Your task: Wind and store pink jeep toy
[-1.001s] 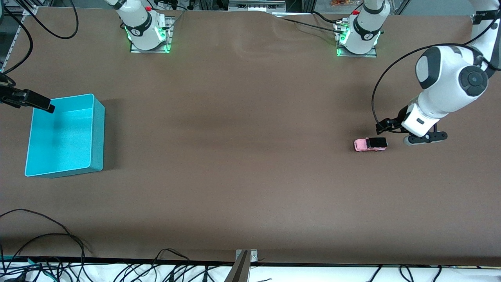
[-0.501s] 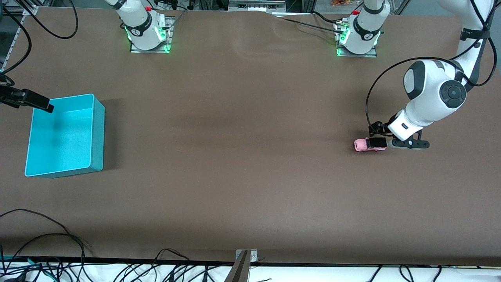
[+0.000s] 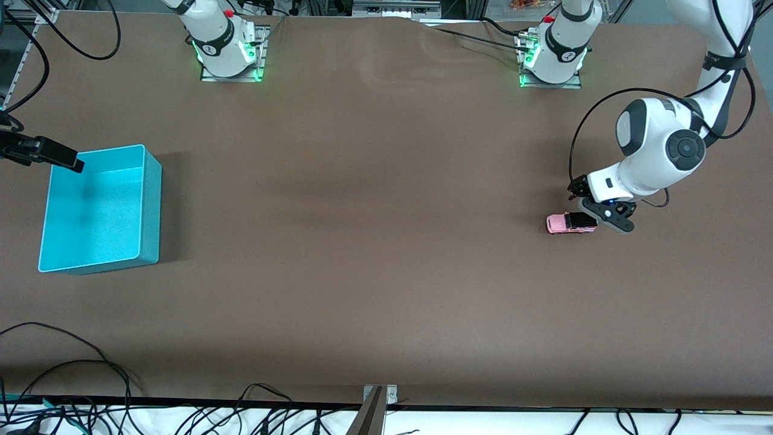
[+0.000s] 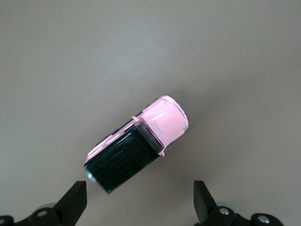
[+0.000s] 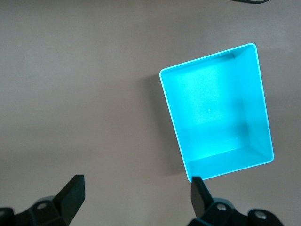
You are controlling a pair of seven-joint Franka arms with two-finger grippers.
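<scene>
The pink jeep toy (image 3: 571,223) sits on its wheels on the brown table (image 3: 374,254), toward the left arm's end and roughly mid-depth; nothing else lies near it. The left gripper (image 4: 140,203) hangs just over the black-roofed end of the toy, fingers spread wide with nothing between them; in the left wrist view the toy lies skewed to the line between the fingertips, its roof corner closest to 1 finger (image 4: 75,200). I judge the toy light, rigid and smooth-sided, apt to roll or skid if nudged from 1 side only, so the best hold looks to be across the 2 flat flanks of the body, after the wrist turns to square up with it. For winding, the wheels would need to stay pressed on the table.

At the right arm's end stands the turquoise bin (image 3: 152,199), open-topped and empty. The right gripper (image 5: 136,197) waits over the table's edge just beside the bin, fingers also spread and empty.

The surface is a plain matte sheet, slightly rippled between the 2 arm bases (image 3: 229,54). Loose black cables (image 3: 90,374) trail along the nearest edge
</scene>
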